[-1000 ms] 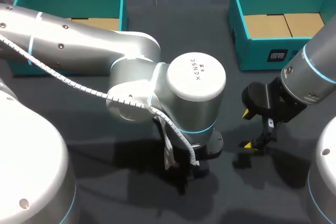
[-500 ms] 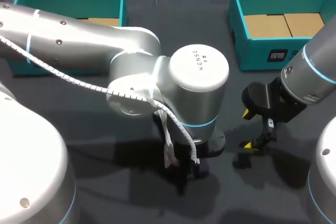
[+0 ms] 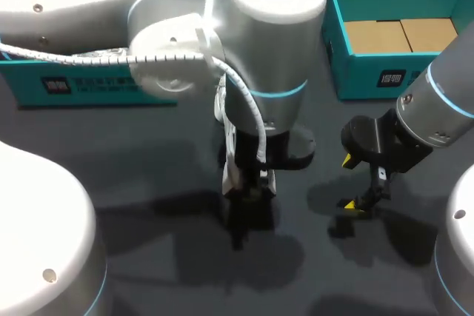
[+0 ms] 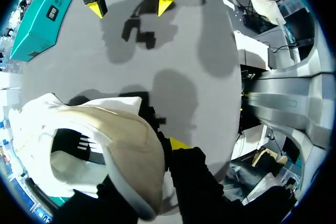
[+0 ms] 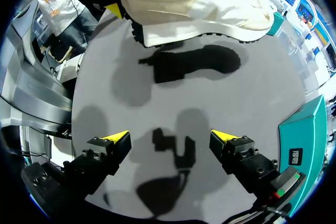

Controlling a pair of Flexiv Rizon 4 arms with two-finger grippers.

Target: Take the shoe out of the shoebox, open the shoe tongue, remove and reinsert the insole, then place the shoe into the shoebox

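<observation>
Clamping shoe in left end effector, right end effector wide, shoebox holding cardboard.

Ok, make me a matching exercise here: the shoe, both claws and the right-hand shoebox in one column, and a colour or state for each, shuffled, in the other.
Column one:
1. shoe
2. left claw
3. right claw
4. shoebox

Column two:
A. open, nothing between its fingers
B. teal, lid off, brown cardboard inside
C. cream-white, held up in the air
D. shut on the shoe

Pairs: 1-C, 2-D, 3-A, 4-B
</observation>
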